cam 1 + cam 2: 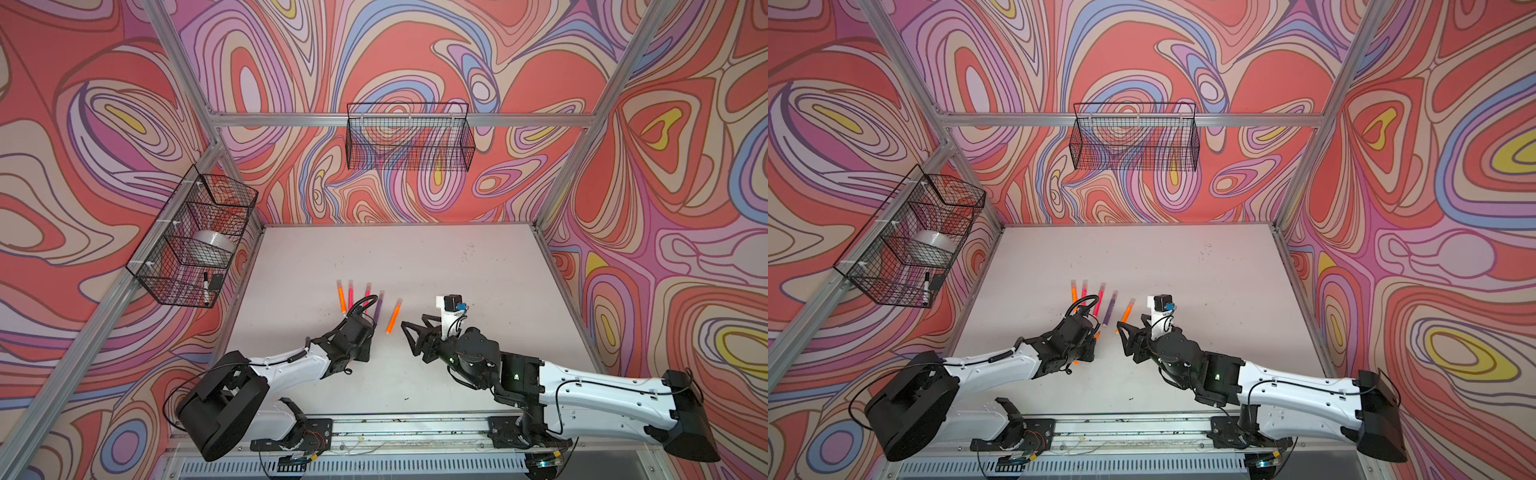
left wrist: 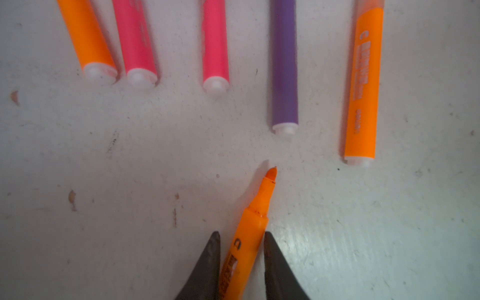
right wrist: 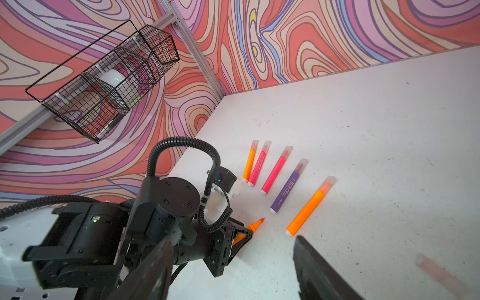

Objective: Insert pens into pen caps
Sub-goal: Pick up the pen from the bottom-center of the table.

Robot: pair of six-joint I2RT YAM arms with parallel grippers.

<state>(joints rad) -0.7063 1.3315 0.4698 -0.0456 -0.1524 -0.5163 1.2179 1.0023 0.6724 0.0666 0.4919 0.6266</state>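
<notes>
- Swirling walls [image 1: 415,50] in coral, pink, lilac, blue and yellow enclose a work cell framed with aluminium bars [image 1: 332,119].
- On the back wall hangs a black wire basket [image 1: 409,166]. A second, divided basket [image 1: 166,286] on the side wall holds a roll of tape [image 1: 210,241] and a white marker [image 1: 205,286] with a black cap.
- Underneath, the white tabletop [image 1: 457,257] is matte, scuffed, and speckled with small dark and brownish marks.
- The left gripper [image 2: 241,233] has its two dark fingers closing around the barrel of an uncapped orange pen [image 2: 255,205]. The pen's tapered orange tip sticks out past the fingertips, low over the table.
- Ahead of those fingertips, five capped pens [image 3: 276,170] lie in a loose row, all flat on the table: orange, pink, pink, purple, orange.
- Each has a pale see-through cap [image 3: 329,181] on the end pointing away from the gripper. The near ends show white plugs.
- The right gripper [image 3: 232,240] faces the left one with its fingers spread wide and nothing between them.
- Just beside one of its fingers, a blurred pale pinkish tube [image 3: 441,275] lies on the table. It may be a loose cap, but it is too blurred to tell.
</notes>
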